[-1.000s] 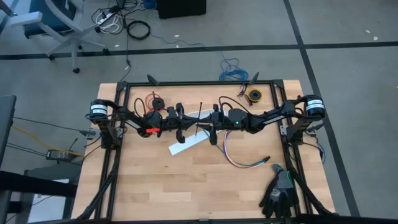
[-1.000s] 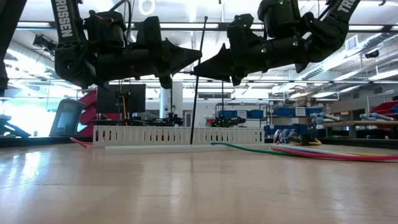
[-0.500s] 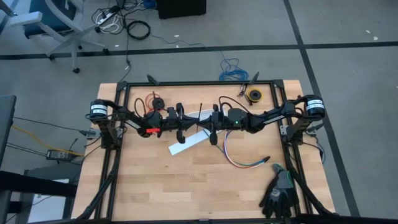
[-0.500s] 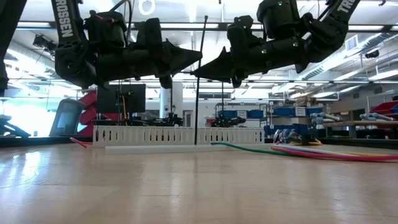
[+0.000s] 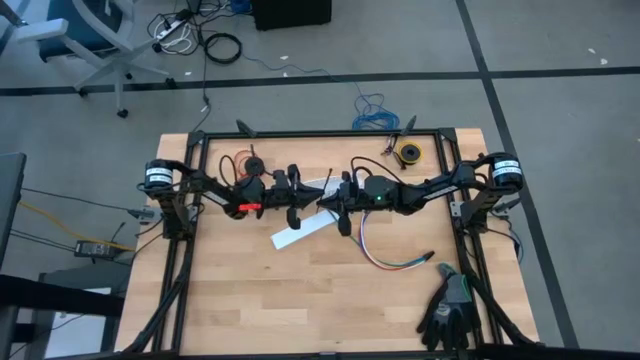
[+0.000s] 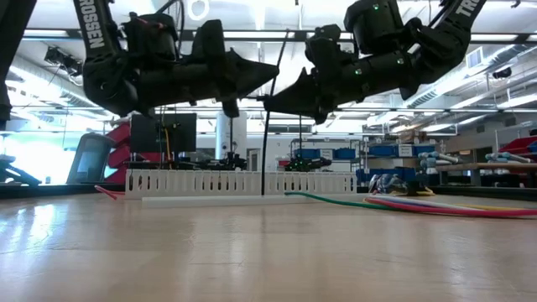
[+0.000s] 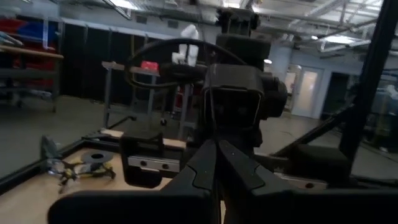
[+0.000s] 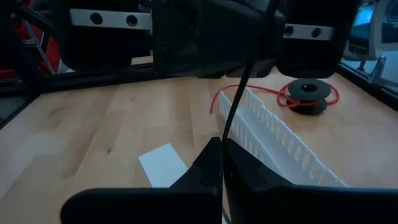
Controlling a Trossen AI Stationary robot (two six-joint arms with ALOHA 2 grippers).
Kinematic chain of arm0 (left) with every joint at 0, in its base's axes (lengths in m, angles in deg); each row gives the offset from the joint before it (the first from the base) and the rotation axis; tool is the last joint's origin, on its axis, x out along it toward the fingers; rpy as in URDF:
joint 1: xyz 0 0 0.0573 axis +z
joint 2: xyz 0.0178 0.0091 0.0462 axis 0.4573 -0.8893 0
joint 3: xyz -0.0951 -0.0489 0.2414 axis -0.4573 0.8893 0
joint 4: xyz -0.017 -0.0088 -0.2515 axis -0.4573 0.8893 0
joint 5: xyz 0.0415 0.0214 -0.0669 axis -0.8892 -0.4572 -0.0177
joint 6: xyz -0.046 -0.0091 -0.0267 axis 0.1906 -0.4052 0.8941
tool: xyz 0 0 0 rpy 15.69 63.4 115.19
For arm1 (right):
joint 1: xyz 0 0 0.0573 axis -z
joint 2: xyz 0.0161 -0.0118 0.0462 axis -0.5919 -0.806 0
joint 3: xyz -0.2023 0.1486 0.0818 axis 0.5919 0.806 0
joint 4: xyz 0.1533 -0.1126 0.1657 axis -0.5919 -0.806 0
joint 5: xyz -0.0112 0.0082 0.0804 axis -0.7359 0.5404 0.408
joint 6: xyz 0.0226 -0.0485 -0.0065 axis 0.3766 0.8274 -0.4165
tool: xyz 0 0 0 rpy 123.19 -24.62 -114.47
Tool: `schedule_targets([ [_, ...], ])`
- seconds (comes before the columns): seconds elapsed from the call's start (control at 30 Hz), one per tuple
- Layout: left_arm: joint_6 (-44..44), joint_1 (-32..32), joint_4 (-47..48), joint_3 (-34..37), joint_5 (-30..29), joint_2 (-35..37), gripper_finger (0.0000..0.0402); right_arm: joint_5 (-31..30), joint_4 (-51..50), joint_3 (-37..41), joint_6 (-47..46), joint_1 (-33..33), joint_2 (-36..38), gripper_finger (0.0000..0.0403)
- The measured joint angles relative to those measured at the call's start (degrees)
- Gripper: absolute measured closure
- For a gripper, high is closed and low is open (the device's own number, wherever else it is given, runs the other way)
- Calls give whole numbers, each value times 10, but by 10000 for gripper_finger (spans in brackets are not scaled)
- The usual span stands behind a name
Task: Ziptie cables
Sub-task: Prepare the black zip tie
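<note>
Low view: right gripper (image 6: 267, 101) pinches the ziptie (image 6: 265, 147); left gripper (image 6: 273, 74) closed, contact unclear.

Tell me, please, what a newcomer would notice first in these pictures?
Two dark arms meet tip to tip high above the table's middle, the right hand shut on the ziptie, which hangs almost upright; the left hand faces it. Below stands the white slotted channel, with the cables curved on the wood to the right.
</note>
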Motion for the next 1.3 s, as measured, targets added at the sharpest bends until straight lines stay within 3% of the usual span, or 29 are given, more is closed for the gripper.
schedule_targets([
  [0.23, 2, 6, 51, -25, 16, 0, 333, 1, -2, 0, -6, 0, 0, 403],
  [0.43, 0, 20, 36, -27, 27, 1, 303, 1, -9, 0, -9, -9, 0, 403],
  [0.6, 28, 36, 17, -27, 34, 2, 301, 2, -27, 0, -9, -15, 0, 403],
  [1.0, 82, 81, 51, -46, 162, 3, 301, 33, -57, 0, -9, -16, -1, 403],
  [1.3, 92, 100, 122, -86, 175, 3, 301, 33, -72, 0, -9, -16, -1, 403],
])
